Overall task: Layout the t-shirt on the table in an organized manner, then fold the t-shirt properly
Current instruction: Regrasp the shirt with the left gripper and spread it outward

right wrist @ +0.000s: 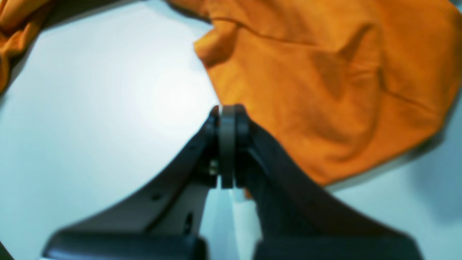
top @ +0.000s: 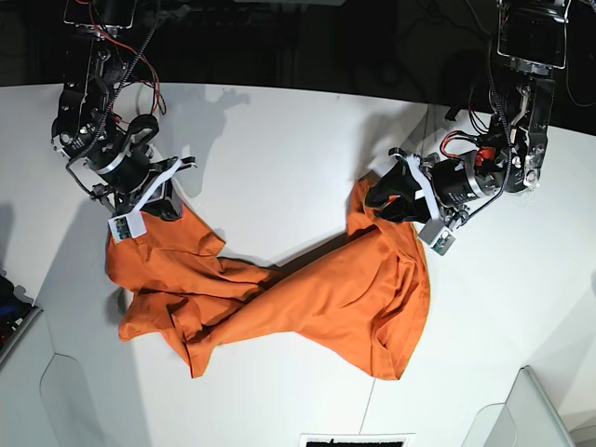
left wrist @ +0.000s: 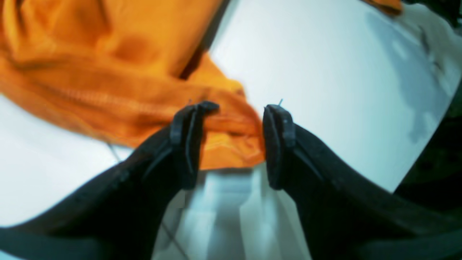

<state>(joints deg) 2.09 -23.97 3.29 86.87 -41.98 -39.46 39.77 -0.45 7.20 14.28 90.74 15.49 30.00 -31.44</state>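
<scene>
Between left gripper (left wrist: 234,108) jaws — t-shirt (left wrist: 119,72) hem.

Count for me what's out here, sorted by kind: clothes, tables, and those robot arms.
Clothes: 1, the orange t-shirt
Tables: 1, the white table
Robot arms: 2, the left arm and the right arm
Total: 4

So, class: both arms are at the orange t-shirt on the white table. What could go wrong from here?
1. The right gripper looks shut with no cloth visibly between its jaws, so it may lift nothing.
2. The t-shirt is twisted between the arms; pulling could tighten the twist.
3. The left gripper stands open around a bunched edge and may pinch several layers.
</scene>
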